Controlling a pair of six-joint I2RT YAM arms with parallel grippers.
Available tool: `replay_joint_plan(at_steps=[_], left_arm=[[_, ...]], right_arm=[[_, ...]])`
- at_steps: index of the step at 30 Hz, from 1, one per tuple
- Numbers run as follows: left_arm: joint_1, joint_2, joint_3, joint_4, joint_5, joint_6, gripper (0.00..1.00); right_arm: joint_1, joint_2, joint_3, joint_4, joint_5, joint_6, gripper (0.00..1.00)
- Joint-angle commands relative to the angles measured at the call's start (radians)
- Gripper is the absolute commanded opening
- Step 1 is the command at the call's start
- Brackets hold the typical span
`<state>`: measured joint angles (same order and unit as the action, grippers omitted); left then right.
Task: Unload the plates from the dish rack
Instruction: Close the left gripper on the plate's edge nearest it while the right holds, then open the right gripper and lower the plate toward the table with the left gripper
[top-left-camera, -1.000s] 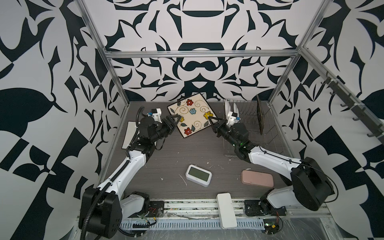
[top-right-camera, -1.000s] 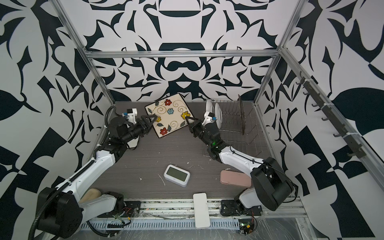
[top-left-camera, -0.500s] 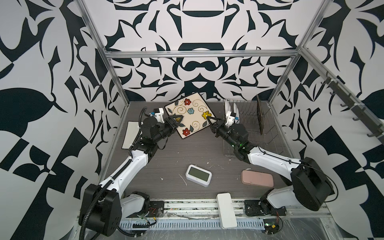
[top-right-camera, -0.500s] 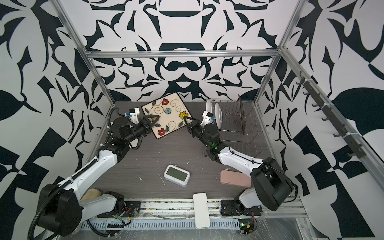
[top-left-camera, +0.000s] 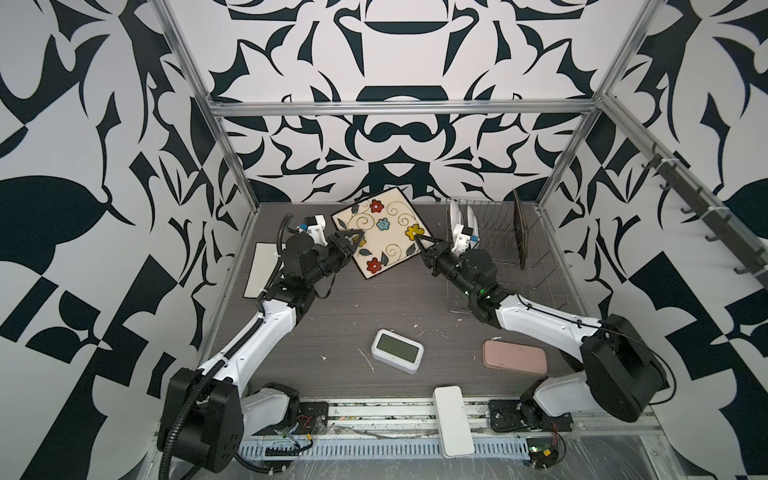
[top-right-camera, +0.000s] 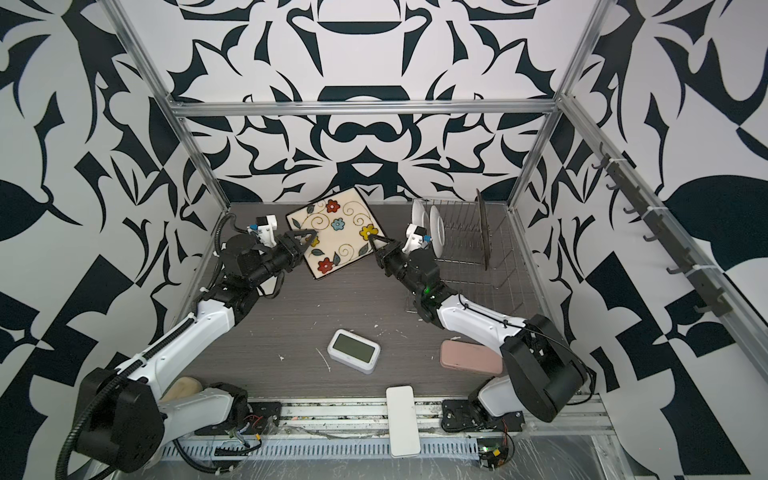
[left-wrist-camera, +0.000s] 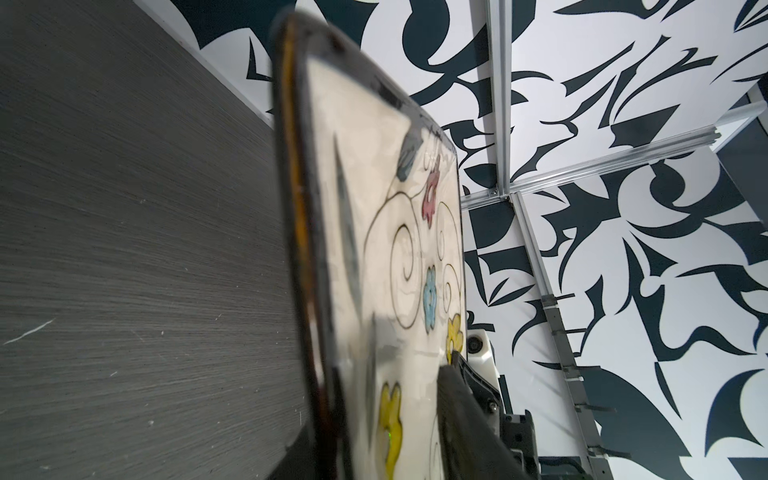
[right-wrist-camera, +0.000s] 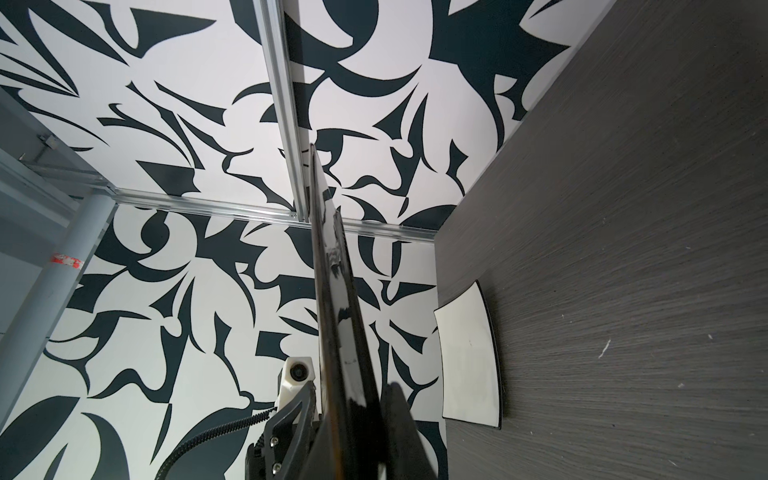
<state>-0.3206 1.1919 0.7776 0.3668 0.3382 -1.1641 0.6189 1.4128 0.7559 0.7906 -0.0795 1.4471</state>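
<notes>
**Progress.** The task is judged partly done. One white square plate (top-left-camera: 262, 270) lies flat on the table (top-left-camera: 374, 307) by its left edge, out of the dish rack (top-left-camera: 496, 218). One floral plate (top-left-camera: 384, 232) is in transit, clear of the rack and not yet set down. The rack occupies the table's back right corner and holds three pieces. Two round white plates (top-right-camera: 436, 228) stand upright side by side at its left end. One dark plate (top-left-camera: 519, 232) stands upright further right, well apart from them. Those three, plus the landing of the floral one, are what is left.

**Item in hand.** Floral plate: square with rounded corners and a cream glazed face. The face carries thin dark scrolls, red, blue and yellow flowers, and grey-green leaves. The rim and underside are dark and glossy. It is held off the table near the middle of the back edge, just left of the rack. It is tilted with the decorated face upward and one corner dipping toward the front.

**Holds.**
- Right gripper (top-left-camera: 419, 238): jaws clamped on the plate's right edge, beside a yellow flower.
- Left gripper (top-left-camera: 353, 242): jaws straddle the opposite edge. Whether they pinch it cannot be told, as the left wrist view is blurred at close range.

**Also present, not part of the task.** A clock (top-left-camera: 397, 351) and a pink case (top-left-camera: 514, 359), both near the table's front edge.
</notes>
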Motion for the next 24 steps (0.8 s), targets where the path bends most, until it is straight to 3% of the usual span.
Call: replay_joint_plan(at_steps=[1,11,15,19,22,24], left_arm=[[0.003,-0.020,0.012,0.004,0.000,0.004,0.32],[0.003,-0.029,0.000,0.000,0.000,0.002,0.19],[0.006,-0.043,0.001,-0.036,-0.003,0.006,0.02],[0.018,-0.063,-0.015,-0.040,-0.005,-0.003,0.00],[0.032,-0.080,-0.023,-0.049,-0.018,-0.011,0.00],[0.045,-0.091,-0.026,-0.050,-0.024,-0.015,0.00]], right_arm=[[0.005,-0.084,0.052,0.325,-0.025,0.069,0.00],[0.005,-0.071,0.076,0.299,-0.075,0.062,0.00],[0.005,-0.074,0.094,0.244,-0.106,0.050,0.00],[0.005,-0.075,0.085,0.227,-0.104,0.048,0.00],[0.005,-0.072,0.082,0.228,-0.106,0.047,0.13],[0.005,-0.072,0.077,0.225,-0.105,0.049,0.33]])
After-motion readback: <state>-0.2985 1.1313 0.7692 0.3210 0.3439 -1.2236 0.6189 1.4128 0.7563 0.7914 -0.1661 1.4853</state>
